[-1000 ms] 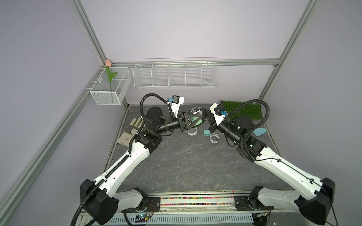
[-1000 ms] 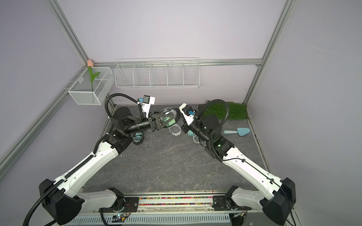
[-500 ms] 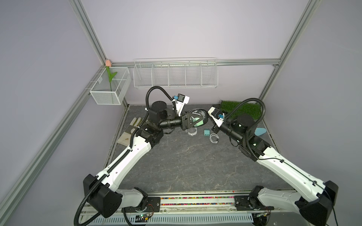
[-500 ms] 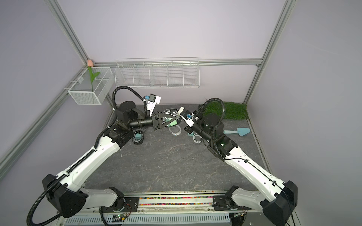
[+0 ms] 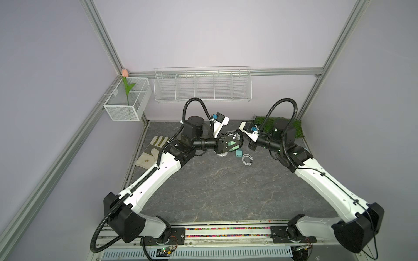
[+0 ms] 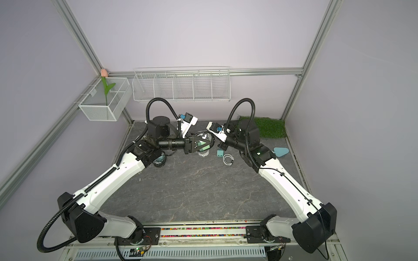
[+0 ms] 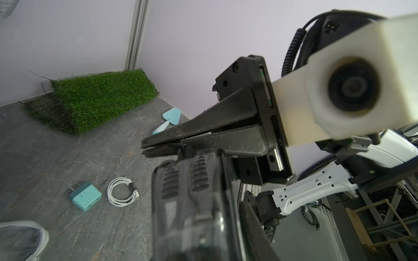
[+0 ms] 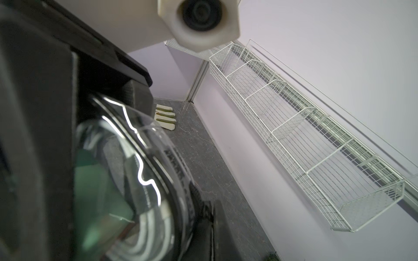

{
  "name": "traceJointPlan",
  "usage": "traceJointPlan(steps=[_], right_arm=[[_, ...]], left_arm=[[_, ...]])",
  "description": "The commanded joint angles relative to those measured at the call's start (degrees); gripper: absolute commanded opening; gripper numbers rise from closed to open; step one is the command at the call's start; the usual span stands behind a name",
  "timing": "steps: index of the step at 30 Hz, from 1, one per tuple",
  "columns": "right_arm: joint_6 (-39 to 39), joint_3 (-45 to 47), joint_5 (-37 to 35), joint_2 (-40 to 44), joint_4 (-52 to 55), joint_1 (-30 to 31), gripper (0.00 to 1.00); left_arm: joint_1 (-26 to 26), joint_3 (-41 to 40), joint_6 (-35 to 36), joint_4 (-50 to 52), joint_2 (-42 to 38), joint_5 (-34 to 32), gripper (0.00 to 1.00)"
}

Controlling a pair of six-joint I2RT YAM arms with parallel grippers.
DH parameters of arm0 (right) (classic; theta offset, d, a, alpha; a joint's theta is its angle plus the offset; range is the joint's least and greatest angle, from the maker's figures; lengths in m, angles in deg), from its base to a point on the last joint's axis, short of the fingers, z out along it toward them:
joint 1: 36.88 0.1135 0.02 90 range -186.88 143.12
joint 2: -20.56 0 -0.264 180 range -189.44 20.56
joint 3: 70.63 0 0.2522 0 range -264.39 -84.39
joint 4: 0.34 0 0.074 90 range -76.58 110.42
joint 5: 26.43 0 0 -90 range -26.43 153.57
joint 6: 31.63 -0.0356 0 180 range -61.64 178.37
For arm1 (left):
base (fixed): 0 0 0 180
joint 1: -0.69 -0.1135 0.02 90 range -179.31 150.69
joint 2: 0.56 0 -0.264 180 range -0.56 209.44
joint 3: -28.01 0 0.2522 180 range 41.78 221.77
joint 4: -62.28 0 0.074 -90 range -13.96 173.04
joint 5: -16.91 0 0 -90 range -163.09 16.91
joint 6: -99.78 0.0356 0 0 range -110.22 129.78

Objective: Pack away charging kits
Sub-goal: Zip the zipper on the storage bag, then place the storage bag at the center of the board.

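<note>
Aloft, a black-rimmed clear case [image 7: 192,203] sits clamped in the left gripper [image 5: 235,144], the right gripper [image 7: 144,148] pressed closed at its zipper. Below, a teal adapter [image 5: 238,153] and coiled white cable [image 5: 247,159] lie side by side on the grey table [image 5: 214,185].

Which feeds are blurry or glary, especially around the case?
Left wrist view: the case up close is blurred, the adapter and cable on the floor are sharp. Right wrist view: glare streaks across the case, wire rack crisp. Both top views: evenly lit, sharp.
</note>
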Motion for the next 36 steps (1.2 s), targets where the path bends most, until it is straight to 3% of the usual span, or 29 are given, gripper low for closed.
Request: traceJointPlan(steps=[1,2,5,6,9,12,13,14,19,27,29,33,36], right_arm=[[-2.45,-1.09,3.37,-0.04,-4.65,-0.07,0.11],[-3.38,0.72,3.25,0.70,-6.72,-0.07,0.18],[-7.79,5.04,-1.43,3.06,-11.81,-0.33,0.61],[-9.52,5.93,-4.14,3.77,-12.31,-0.42,0.69],[-17.24,8.20,-15.86,5.56,-14.28,-0.52,0.82],[-29.46,10.13,-29.50,6.48,-12.82,-1.08,0.98],[-33.25,10.28,-31.27,6.58,-10.72,-1.24,0.97],[-35.58,10.77,-30.93,6.67,-9.20,-1.49,0.89],[-44.39,14.12,-29.88,6.70,-5.98,-1.59,0.89],[-47.06,14.83,-33.24,1.36,-3.50,-1.59,0.89],[-47.09,14.90,-32.63,0.24,-3.68,-1.59,0.89],[-47.56,15.11,-31.61,-0.22,-4.14,-1.58,0.89],[-47.49,14.93,-30.99,-0.05,-4.10,-1.65,0.89]], left_arm=[[1.77,-0.10,0.51,4.10,0.56,0.58,0.00],[0.99,-1.05,-1.14,3.15,0.61,-0.59,0.00],[-4.37,-7.45,-9.68,-4.71,0.13,-4.10,0.00],[-6.89,-10.19,-12.47,-7.19,0.25,-6.03,0.00],[-13.26,-17.15,-18.31,-14.36,1.33,-11.73,0.00],[-19.77,-21.34,-25.33,-23.73,6.76,-12.07,0.00],[-21.49,-21.36,-27.49,-26.12,9.84,-11.90,0.00],[-22.76,-21.07,-29.55,-28.70,12.98,-11.30,0.00],[-23.90,-16.59,-32.94,-32.10,24.85,-14.25,0.00],[-23.98,-15.01,-38.73,-35.37,33.43,-18.28,0.06],[-24.01,-16.66,-39.66,-35.30,33.04,-21.33,0.16],[-24.01,-21.79,-40.95,-38.14,29.48,-25.26,0.62],[-23.92,-23.05,-40.59,-36.26,26.93,-26.72,0.75]])
